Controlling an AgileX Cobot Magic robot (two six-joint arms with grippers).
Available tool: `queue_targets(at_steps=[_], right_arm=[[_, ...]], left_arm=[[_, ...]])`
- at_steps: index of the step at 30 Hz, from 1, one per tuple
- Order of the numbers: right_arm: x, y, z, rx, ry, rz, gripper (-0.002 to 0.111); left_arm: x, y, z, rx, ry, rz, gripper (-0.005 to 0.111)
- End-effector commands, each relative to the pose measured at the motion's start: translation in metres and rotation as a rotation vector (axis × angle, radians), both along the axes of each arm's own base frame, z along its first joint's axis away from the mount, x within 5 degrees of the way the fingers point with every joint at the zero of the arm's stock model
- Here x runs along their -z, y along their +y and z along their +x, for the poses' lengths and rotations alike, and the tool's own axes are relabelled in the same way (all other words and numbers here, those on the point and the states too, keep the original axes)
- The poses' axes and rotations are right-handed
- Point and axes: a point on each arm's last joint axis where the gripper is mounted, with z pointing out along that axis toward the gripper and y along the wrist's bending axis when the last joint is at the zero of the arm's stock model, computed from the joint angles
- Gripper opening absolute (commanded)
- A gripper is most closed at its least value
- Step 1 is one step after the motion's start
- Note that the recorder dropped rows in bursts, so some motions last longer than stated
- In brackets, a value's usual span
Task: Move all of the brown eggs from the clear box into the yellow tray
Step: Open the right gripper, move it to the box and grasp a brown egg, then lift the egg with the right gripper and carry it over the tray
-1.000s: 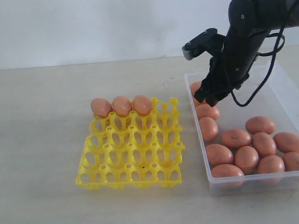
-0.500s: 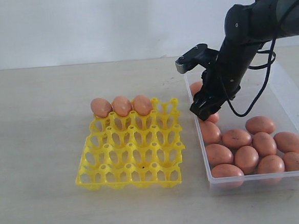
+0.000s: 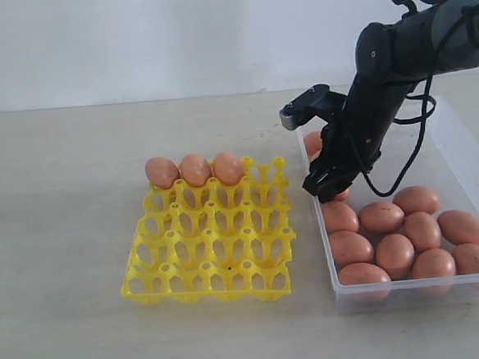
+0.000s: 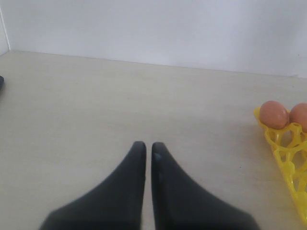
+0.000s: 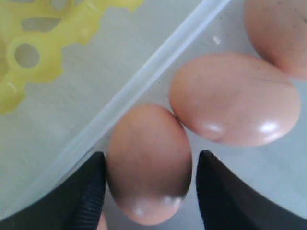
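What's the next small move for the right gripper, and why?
Probably close gently: the right gripper straddles a smooth orange-brown oval egg beside the transparent plastic box's low wall, with a gap showing at one finger.

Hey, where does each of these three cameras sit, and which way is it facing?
Exterior: off the arms, facing across the table to a white wall; shows the yellow tray, the clear box, the right arm and right gripper.
Left wrist: on the left arm, looking along the shut left gripper over the table to the wall.
Right wrist: on the right arm, looking down into the box; open fingers straddle a brown egg.
Shared: exterior and left wrist both show eggs in the tray.
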Motion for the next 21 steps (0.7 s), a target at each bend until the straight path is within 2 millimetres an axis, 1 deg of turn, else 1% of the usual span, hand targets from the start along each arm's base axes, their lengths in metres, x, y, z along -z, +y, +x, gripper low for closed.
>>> queue_targets(at_steps=[1,3,6,8,10,12,16,21], right_arm=[[-0.001,-0.002,0.003,0.022,-0.015,0.011,0.023],[-0.002,-0.002,0.003,0.022,-0.017,0.012,0.013],[-0.003,-0.002,0.003,0.021,-0.020,0.010,0.004],[-0.005,-0.002,0.003,0.021,-0.026,0.011,0.000],[-0.009,-0.003,0.003,0.023,-0.035,0.013,0.000],[-0.018,-0.004,0.002,0.025,-0.057,0.017,0.000],[-0.043,-0.004,0.001,0.029,-0.135,0.031,0.000],[-0.076,-0.004,0.004,0.099,-0.311,0.085,0.000]], left_arm=[[0.001,0.000,0.000,-0.002,-0.003,0.004,0.004],[0.001,0.000,0.000,-0.002,-0.003,0.004,0.004],[0.000,0.000,0.000,-0.003,-0.006,0.004,0.004],[0.000,0.000,0.000,-0.003,-0.006,0.004,0.004],[0.000,0.000,0.000,-0.003,-0.006,0.004,0.004],[0.000,0.000,0.000,-0.003,-0.006,0.004,0.004],[0.000,0.000,0.000,-0.003,-0.006,0.004,0.004],[0.000,0.000,0.000,-0.003,-0.006,0.004,0.004]])
